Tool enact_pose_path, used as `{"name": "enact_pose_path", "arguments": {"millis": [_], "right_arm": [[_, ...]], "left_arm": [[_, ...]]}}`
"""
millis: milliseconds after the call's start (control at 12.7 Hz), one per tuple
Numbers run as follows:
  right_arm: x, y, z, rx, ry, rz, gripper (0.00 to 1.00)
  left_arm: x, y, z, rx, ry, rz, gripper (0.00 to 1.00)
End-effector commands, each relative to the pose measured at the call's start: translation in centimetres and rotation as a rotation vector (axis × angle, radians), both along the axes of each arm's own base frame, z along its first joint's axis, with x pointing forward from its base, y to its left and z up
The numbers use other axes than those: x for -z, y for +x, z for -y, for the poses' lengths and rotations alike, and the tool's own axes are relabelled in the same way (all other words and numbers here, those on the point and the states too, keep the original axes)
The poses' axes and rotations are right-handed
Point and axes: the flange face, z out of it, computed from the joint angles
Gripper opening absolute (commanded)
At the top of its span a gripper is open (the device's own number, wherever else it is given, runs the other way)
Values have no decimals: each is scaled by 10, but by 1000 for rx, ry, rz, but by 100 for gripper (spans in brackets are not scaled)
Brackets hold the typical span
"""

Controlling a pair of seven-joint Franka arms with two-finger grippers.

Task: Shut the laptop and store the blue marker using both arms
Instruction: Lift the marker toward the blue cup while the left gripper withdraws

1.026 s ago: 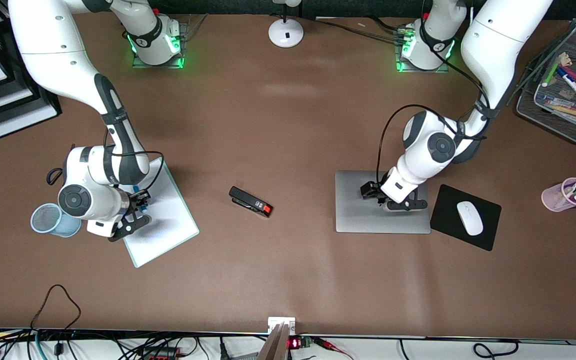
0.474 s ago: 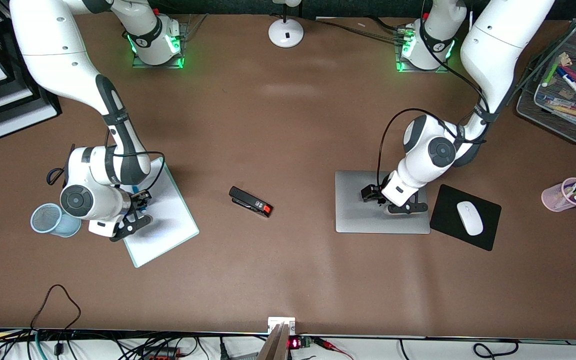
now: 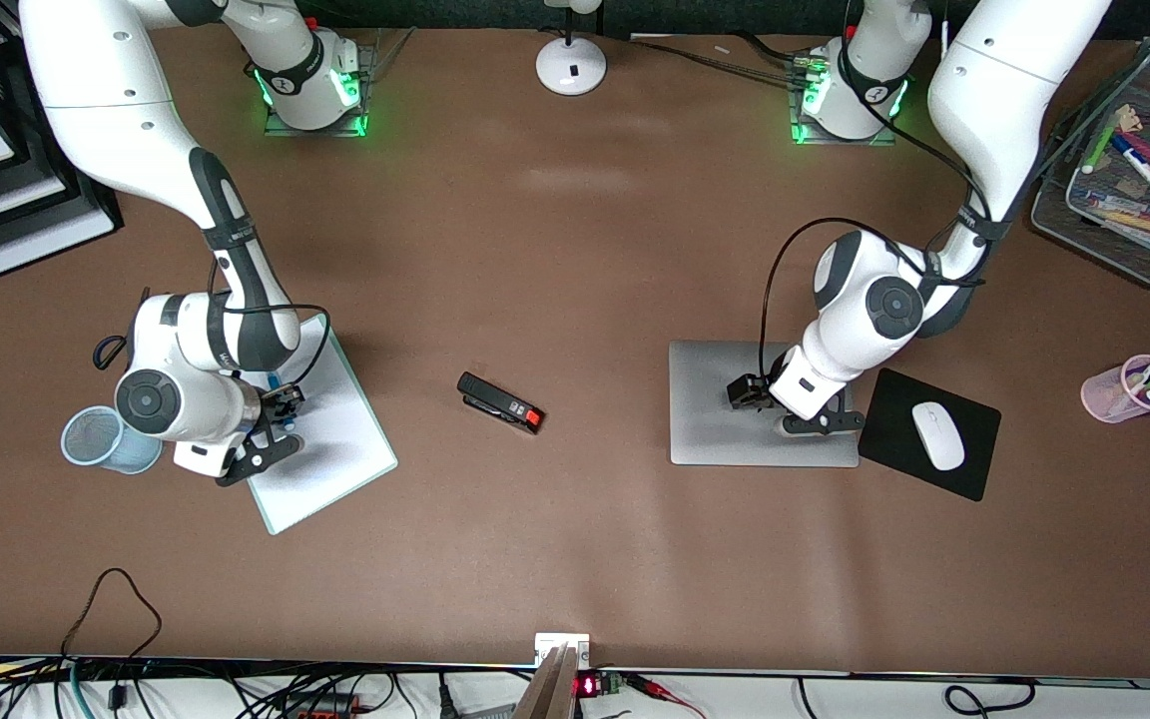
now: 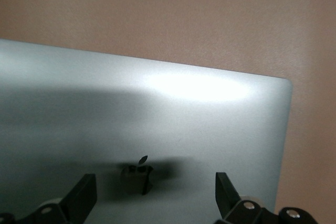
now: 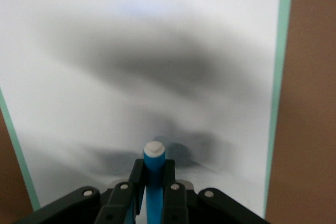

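Observation:
The silver-grey laptop (image 3: 715,419) lies closed on the table, lid up; its dark apple logo shows in the left wrist view (image 4: 137,174). My left gripper (image 3: 820,427) hovers just over the lid near the mousepad-side edge, open and empty, fingers (image 4: 84,198) spread wide. My right gripper (image 3: 266,449) is over the white clipboard (image 3: 335,439) and shut on the blue marker (image 5: 155,182), which lies level between the fingers with its white end sticking out to one side. The gripper also shows in the right wrist view (image 5: 155,174).
A blue mesh cup (image 3: 101,439) stands beside the right gripper. A black-and-red stapler (image 3: 500,402) lies mid-table. A black mousepad (image 3: 894,419) with a white mouse (image 3: 937,435) sits beside the laptop. A pink cup (image 3: 1129,389) of markers and a mesh tray (image 3: 1134,150) stand at the left arm's end.
My left gripper has drifted over the closed lid toward the mousepad. The right gripper with the blue marker has hardly moved.

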Motion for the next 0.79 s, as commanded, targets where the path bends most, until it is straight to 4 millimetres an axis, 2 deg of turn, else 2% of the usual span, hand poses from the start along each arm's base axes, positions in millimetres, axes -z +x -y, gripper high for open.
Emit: {"name": "enact_pose_path", "arguments": {"millis": [0, 316, 474, 711], "right_arm": [[-45, 11, 0, 17, 17, 56, 0], [-144, 17, 19, -45, 33, 182, 0], [-179, 17, 64, -89, 49, 230, 0], [-210, 19, 117, -164, 66, 287, 0]], "left_arm": [[-28, 4, -4, 4, 20, -19, 100], [-61, 11, -8, 6, 34, -24, 100], [-79, 12, -9, 7, 43, -26, 100], [-114, 13, -12, 10, 58, -27, 100]]}}
